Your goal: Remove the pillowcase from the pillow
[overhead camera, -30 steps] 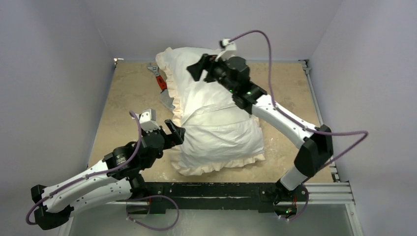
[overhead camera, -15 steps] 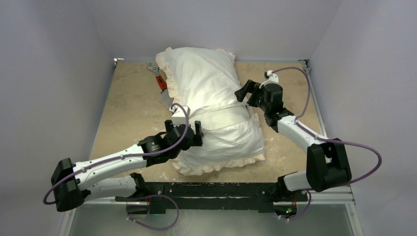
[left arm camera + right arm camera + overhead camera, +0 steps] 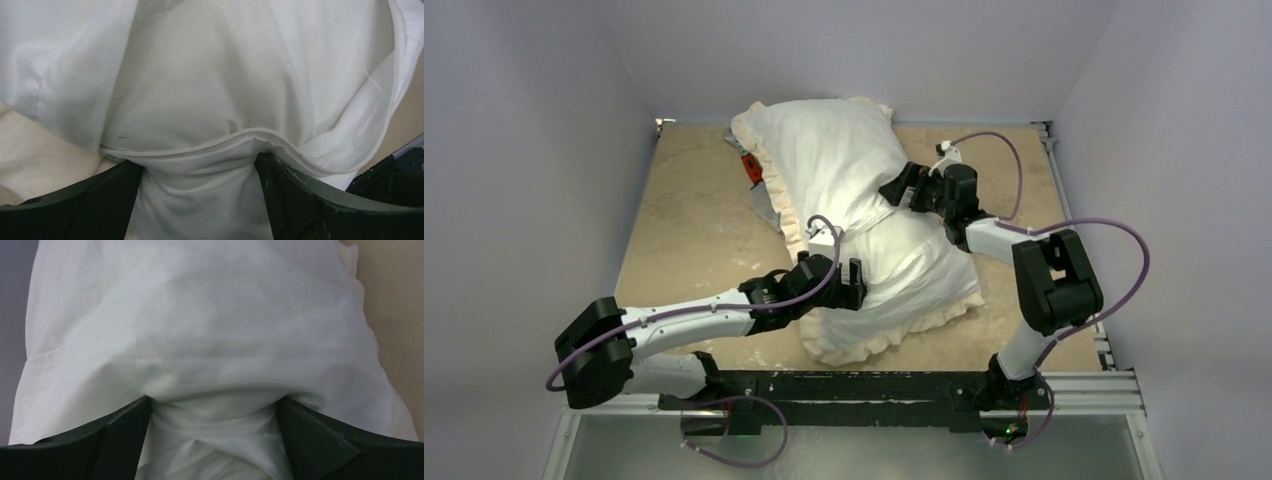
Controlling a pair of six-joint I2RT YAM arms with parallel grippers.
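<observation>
Both sets of jaws gaping, nothing removed.
Left gripper and right gripper are straddling the pillowcase, clamping nothing; pillow sitting inside.

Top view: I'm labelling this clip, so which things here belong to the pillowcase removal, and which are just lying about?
Part of the job:
- pillowcase, frilled, white side up
- pillow, apparently showing at the zip opening
- left gripper and right gripper, each straddling bunched fabric

Lying about:
- orange-handled tool, partly under the frill at the far left
</observation>
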